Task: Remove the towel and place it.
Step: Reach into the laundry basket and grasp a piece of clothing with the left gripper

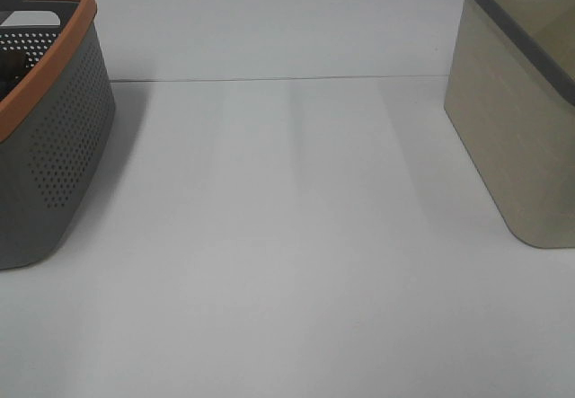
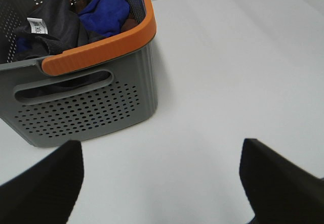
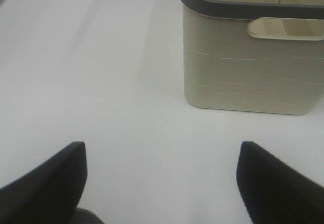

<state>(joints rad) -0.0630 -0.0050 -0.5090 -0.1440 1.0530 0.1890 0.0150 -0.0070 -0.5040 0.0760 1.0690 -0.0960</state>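
Towel [image 2: 61, 24] sat crumpled in the orange-rimmed grey basket [image 2: 101, 52] beside a blue cloth [image 2: 106, 9], left hand [image 2: 159, 145] and right hand [image 3: 162, 145] both spread wide and empty; likely soft, light, floppy, so pinch a raised fold near its white tag [image 2: 39, 27].

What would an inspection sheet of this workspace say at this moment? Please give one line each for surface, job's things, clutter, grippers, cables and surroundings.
Surface: white table with a thin seam across its far part. A grey basket with an orange rim stands at the left, and a beige basket with a dark rim at the right.
Job's things: dark towel, bunched inside the grey basket, white tag showing.
Clutter: blue cloth beside the towel in the same basket.
Grippers: left gripper open, holding nothing, near the grey basket. Right gripper open, holding nothing, facing the beige basket.
Cables: nothing seen.
Surroundings: nothing seen beyond the table.
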